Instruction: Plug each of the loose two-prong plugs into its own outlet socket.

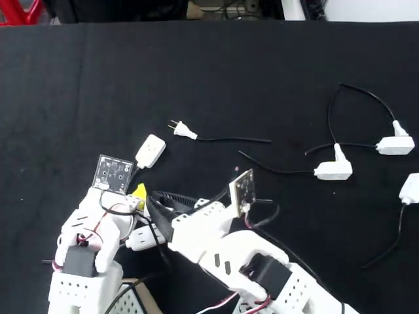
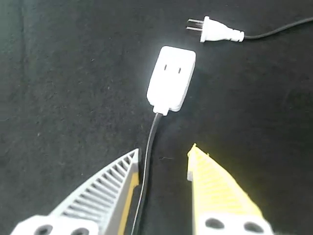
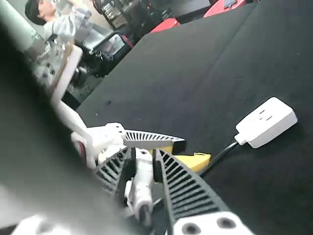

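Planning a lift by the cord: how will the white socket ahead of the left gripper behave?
Likely light: the white socket is a small plastic block. Its thin black cord bends loosely, so probably floppy; the socket would likely dangle and swing.

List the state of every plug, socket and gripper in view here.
Loose plug: unplugged, lying free.
Near socket: empty.
Left gripper: open, straddling the near socket's cable.
Right gripper: shut on second plug.
Middle-right socket: plug inserted.
Far-right socket: plug inserted.
Edge socket: cannot tell.
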You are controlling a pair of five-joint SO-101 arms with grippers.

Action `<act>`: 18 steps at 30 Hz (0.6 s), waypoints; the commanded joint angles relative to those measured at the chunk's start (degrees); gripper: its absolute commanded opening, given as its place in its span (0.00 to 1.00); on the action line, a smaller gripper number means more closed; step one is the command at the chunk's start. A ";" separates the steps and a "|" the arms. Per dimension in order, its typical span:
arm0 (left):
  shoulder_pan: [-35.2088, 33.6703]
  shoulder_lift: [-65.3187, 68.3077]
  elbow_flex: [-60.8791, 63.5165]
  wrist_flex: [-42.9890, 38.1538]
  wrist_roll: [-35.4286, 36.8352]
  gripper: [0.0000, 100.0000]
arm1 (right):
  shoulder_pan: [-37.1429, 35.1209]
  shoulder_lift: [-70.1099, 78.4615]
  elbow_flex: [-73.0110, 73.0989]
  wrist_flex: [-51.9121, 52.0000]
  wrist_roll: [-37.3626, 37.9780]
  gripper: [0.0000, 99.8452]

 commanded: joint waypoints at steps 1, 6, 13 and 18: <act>-1.36 -1.14 -5.76 -0.79 3.16 0.17 | -4.84 -6.55 -0.13 1.76 1.14 0.01; -1.45 -1.05 -5.58 -0.53 3.25 0.17 | -3.52 -6.73 -0.48 1.76 3.52 0.01; -1.54 -1.05 -6.11 2.99 -0.88 0.17 | 4.92 -6.37 -3.38 1.76 6.59 0.01; -2.51 -1.05 -7.43 7.03 -5.10 0.17 | 9.85 -6.29 -4.44 1.67 8.97 0.01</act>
